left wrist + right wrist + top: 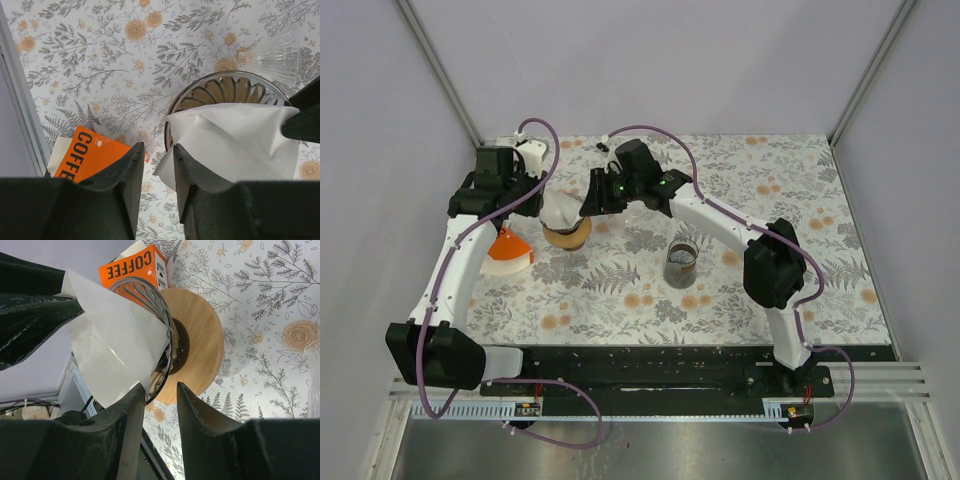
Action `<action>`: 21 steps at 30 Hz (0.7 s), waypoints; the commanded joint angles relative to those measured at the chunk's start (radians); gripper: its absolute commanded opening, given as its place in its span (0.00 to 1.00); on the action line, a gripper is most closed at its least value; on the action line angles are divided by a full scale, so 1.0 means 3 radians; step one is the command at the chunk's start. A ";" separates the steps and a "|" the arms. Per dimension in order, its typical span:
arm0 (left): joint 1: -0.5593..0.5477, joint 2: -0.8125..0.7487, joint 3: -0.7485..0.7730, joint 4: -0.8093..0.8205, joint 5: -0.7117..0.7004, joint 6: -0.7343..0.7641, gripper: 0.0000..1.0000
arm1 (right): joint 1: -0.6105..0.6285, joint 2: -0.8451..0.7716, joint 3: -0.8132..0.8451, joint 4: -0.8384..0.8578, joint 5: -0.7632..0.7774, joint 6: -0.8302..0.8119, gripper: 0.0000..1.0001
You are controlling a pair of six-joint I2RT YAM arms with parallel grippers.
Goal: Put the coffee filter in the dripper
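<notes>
A white paper coffee filter [560,210] lies crumpled, half in and half over the near rim of the glass dripper [567,236], which has a round wooden base [200,335]. In the left wrist view the filter [235,140] covers the near half of the ribbed dripper [225,87]. My left gripper [156,147] is partly open, and a corner of the filter rests against its right finger. My right gripper [160,386] is partly open at the opposite rim, its left finger touching the filter [115,330]. From above, the left gripper [535,200] and right gripper [590,205] flank the dripper.
An orange "COFFEE" filter pack [508,250] lies just left of the dripper, near the left wall. A glass cup [681,262] stands to the right on the floral tablecloth. Cage posts rise at the back corners.
</notes>
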State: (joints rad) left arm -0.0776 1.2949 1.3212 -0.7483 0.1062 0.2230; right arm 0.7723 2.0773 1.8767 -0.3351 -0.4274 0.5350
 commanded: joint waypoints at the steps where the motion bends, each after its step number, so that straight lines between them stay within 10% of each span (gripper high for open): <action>1: 0.0018 0.0040 -0.0037 0.0249 -0.0093 -0.0032 0.29 | 0.0023 0.0004 0.0162 0.0033 0.0065 -0.0071 0.40; 8: 0.0018 0.0107 -0.0180 0.0367 0.0034 -0.0022 0.10 | 0.0028 0.0045 0.0213 0.0023 0.0060 -0.0076 0.40; 21: 0.0018 0.0122 -0.0324 0.0377 0.0126 0.0100 0.18 | 0.0028 0.0101 0.0254 -0.0003 0.0065 -0.0091 0.40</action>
State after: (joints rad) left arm -0.0769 1.3289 1.2469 -0.6399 0.1280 0.2302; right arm 0.7723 2.0960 1.9060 -0.3424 -0.4274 0.5274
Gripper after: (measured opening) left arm 0.151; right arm 0.404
